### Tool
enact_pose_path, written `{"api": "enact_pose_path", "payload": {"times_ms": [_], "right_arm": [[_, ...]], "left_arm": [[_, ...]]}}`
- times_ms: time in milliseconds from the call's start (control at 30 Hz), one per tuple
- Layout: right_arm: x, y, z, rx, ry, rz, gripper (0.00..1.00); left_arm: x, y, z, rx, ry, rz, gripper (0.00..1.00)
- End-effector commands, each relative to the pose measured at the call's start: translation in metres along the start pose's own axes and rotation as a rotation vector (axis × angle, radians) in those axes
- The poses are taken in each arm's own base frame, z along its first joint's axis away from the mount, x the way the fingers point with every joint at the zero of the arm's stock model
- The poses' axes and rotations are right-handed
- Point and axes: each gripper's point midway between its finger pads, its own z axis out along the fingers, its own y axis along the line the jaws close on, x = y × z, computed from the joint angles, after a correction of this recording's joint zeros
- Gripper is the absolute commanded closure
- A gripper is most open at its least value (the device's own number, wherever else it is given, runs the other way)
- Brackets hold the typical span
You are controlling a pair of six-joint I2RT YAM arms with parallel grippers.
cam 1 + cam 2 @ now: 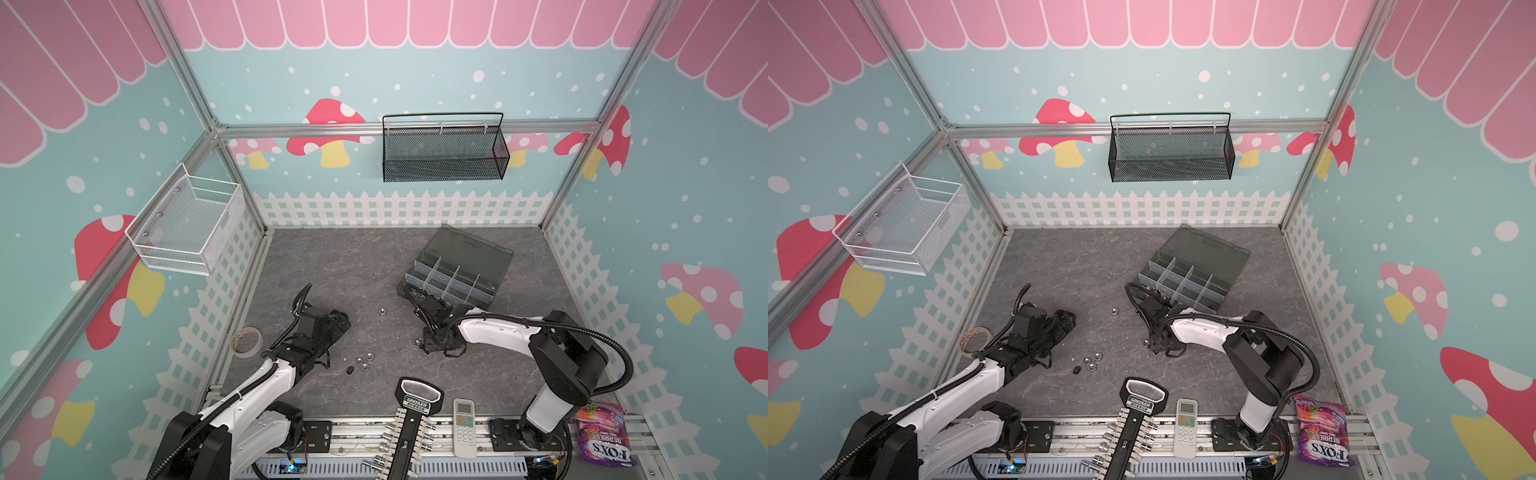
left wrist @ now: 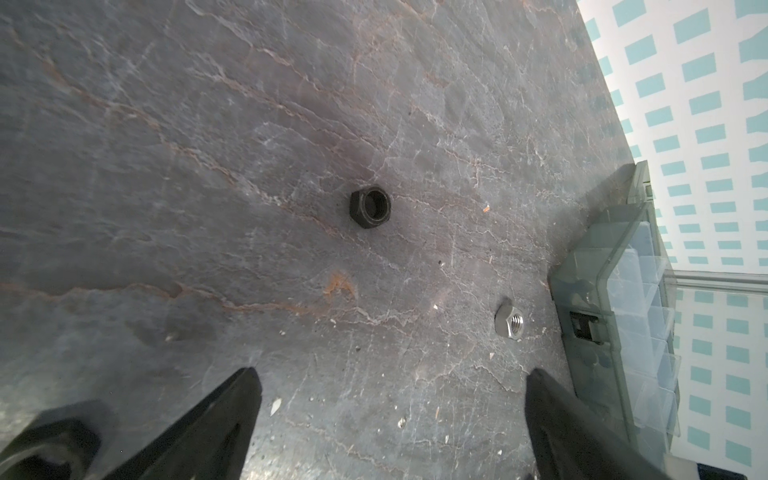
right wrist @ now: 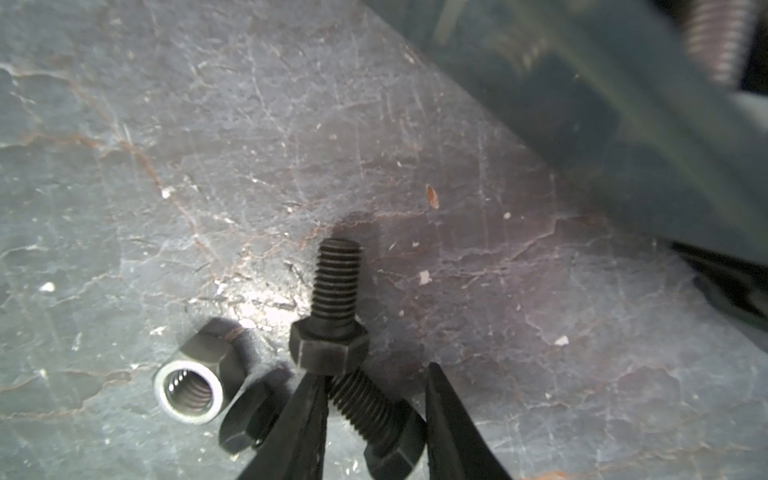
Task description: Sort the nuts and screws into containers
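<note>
Jaws of the right gripper (image 3: 370,370), centre-right in both top views, narrowly straddle a black screw (image 3: 365,407), grip unclear; left gripper (image 2: 392,372) gapes wide.

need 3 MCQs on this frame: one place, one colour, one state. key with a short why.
1. The tape roll lies:
A) on the table beside the left arm
B) in the black basket
C) on top of the remote

2. The bolt between the right tool's fingers is:
A) silver
B) black
C) brass

3. The left tool is:
A) shut on a nut
B) shut on a bolt
C) open and empty

Key:
1 A, a top view shows it on the table just outside that arm.
2 B, its thread and head are dark in the right wrist view.
3 C, its fingers stand wide apart with only table between them.
</note>
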Motion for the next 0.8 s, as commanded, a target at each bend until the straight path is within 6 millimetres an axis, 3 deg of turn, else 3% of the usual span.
{"api": "enact_pose_path", "payload": {"times_ms": [0, 67, 200, 400, 533, 767], "right_arm": [[0.021, -0.013, 0.007, 0.052, 0.064, -0.002, 0.6], [0.023, -0.014, 0.007, 0.061, 0.07, -0.001, 0.48], [0.032, -0.023, 0.008, 0.096, 0.095, 0.026, 0.41], [0.045, -0.037, 0.009, 0.143, 0.113, 0.052, 0.4], [0.043, -0.038, 0.005, 0.147, 0.101, 0.071, 0.46], [0.044, -0.05, -0.005, 0.186, 0.076, 0.105, 0.42]], "left_arm": [[-0.006, 0.002, 0.0, -0.008, -0.029, -0.007, 0.0], [-0.006, 0.002, 0.0, -0.008, -0.029, -0.007, 0.0], [-0.005, 0.002, 0.0, -0.011, -0.027, -0.005, 0.0], [-0.005, 0.004, 0.002, -0.021, -0.024, -0.003, 0.0], [-0.003, 0.004, 0.004, -0.021, -0.011, -0.005, 0.0], [-0.003, 0.003, 0.004, -0.018, -0.008, -0.005, 0.0]]}}
